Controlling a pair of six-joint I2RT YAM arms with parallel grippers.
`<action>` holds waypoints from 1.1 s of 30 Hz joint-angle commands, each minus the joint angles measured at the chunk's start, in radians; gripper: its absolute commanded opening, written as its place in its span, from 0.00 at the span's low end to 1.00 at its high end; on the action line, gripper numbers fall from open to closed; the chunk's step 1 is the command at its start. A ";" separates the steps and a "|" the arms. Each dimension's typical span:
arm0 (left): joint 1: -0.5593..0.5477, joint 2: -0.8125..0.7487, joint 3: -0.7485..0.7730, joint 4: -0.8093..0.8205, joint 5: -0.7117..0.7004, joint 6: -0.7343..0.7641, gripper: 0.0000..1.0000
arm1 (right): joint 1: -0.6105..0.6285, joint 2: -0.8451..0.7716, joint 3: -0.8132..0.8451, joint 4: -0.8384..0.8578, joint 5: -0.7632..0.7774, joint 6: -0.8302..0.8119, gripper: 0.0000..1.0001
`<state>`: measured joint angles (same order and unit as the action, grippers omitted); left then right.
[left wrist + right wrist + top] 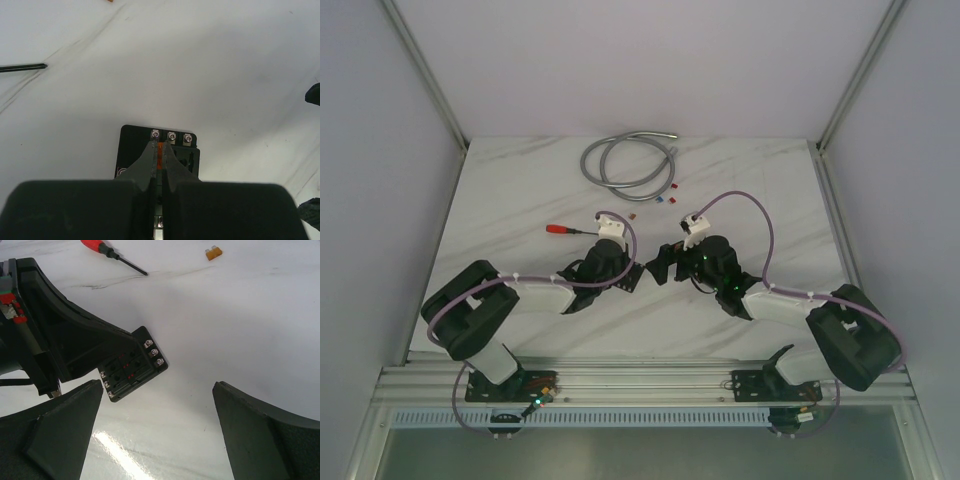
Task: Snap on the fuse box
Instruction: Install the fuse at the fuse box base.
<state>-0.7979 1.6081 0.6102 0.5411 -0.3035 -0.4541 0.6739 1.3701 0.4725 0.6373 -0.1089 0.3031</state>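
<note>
Top view: your left claw point(632, 280) is low over the middle of the desk point(520, 190), and your right claw point(660, 265) sits just beside it, facing it. What they are working over is only partly hidden under the left claw here. A screwdriver point(565, 229) lies just behind the left claw. A coiled cable point(625, 160) and a few loose fuses point(660, 198) are further back.

Left wrist view: the fuse box point(132, 142) lies flat on the desk directly beneath your left claw. That claw is clenched on a thin orange piece point(160, 156), a fuse by the look of it, with its tips down at the box's top face beside the row of screws. Whether the piece is fully seated you cannot tell from here.

Right wrist view: your right claw is released, its jaws spread wide and empty, low over the desk. The box lies just ahead of it, between the jaw lines but touching neither, and red fuses show in its slots. One orange fuse point(214, 252) lies well off.

You look to be midway, with the left claw pressing down at the box and nothing bracing it. Next, judge the push straight down so the box does not skid. Bringing your right claw in to steady its free edge would help.
</note>
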 commanded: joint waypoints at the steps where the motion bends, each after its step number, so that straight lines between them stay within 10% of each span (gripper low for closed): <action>1: 0.000 0.016 0.026 -0.014 0.005 -0.004 0.00 | -0.004 0.006 0.032 0.025 -0.016 0.008 1.00; 25: 0.019 0.005 0.049 -0.087 0.018 0.037 0.00 | -0.003 0.007 0.029 0.037 -0.047 0.004 1.00; 33: 0.018 0.005 0.056 -0.097 0.020 0.033 0.18 | -0.003 0.011 0.032 0.038 -0.054 0.005 1.00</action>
<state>-0.7853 1.6096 0.6441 0.4549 -0.2890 -0.4309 0.6739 1.3708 0.4725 0.6411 -0.1463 0.3031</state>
